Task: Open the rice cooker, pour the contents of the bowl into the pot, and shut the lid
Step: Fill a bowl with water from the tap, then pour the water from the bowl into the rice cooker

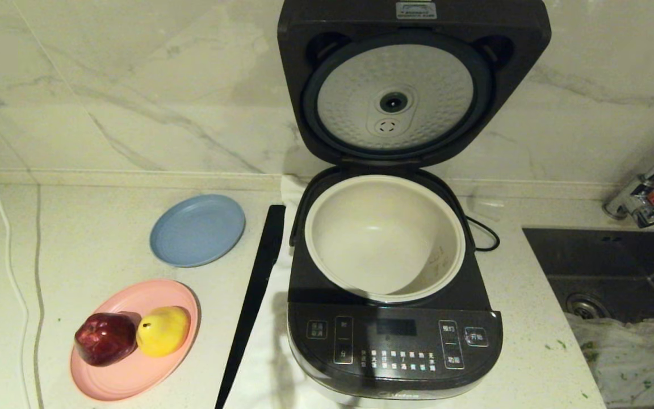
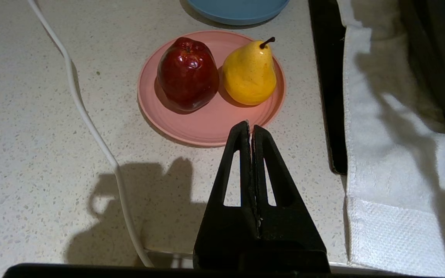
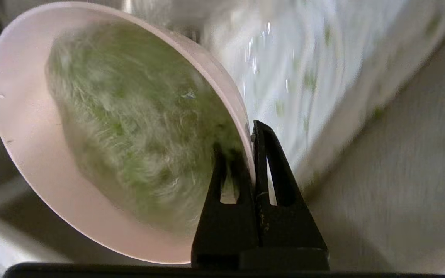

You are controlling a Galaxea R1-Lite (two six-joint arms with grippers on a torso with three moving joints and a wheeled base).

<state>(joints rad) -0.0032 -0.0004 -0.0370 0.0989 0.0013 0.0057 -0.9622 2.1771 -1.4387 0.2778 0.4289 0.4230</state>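
Observation:
The dark rice cooker [image 1: 395, 346] stands in the middle of the counter. Its lid [image 1: 412, 79] is swung up against the wall, showing the dimpled silver disc. The cream-white pot [image 1: 384, 236] sits inside and looks empty. Neither arm shows in the head view. In the right wrist view my right gripper [image 3: 248, 133] is shut on the rim of the pale pink bowl [image 3: 25, 154], one finger inside and one outside. Green and white grains [image 3: 129, 127] fill the bowl. My left gripper [image 2: 250, 127] is shut on nothing, hovering over the counter near the pink plate [image 2: 207, 123].
A pink plate [image 1: 134, 369] holds a red apple [image 1: 105, 338] and a yellow pear [image 1: 163, 330]. A blue plate [image 1: 197, 229] lies behind it. A black strip [image 1: 253, 295] edges a white towel under the cooker. A sink [image 1: 616, 267] and faucet [image 1: 645, 193] are at the right.

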